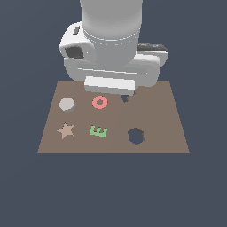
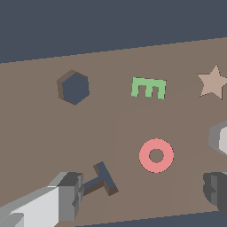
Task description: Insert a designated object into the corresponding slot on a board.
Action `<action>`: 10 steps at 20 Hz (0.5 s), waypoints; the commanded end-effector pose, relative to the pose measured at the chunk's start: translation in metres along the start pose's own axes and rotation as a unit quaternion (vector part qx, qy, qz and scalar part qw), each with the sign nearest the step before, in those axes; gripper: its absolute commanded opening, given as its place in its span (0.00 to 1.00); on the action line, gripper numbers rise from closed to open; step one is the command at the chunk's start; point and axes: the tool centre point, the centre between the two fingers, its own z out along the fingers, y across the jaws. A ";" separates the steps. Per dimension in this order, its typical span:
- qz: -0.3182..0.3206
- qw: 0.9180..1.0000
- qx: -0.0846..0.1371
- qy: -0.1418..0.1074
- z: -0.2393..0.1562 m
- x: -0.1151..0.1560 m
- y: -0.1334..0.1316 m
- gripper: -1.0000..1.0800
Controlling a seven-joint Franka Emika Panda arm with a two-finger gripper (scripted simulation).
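1 hexagonal slot, 1 grey hexagon block, 1 board.

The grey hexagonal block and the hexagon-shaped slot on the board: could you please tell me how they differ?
The grey hexagonal block is a solid light-grey piece lying on the board; the hexagon slot is a dark, empty cut-out. The block lies toward the exterior view's left, beside the pink ring; the slot lies toward its right, in the nearer row. Both are hexagonal.

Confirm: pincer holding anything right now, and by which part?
Nothing held. The pincer is open above the flat brown board; the light-grey hexagonal block lies free on the board.
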 end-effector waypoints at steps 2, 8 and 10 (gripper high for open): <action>0.044 0.999 0.000 0.001 0.008 0.008 0.012 0.96; 0.151 0.989 0.001 0.003 0.027 0.022 0.044 0.96; 0.196 0.981 0.002 0.004 0.035 0.025 0.058 0.96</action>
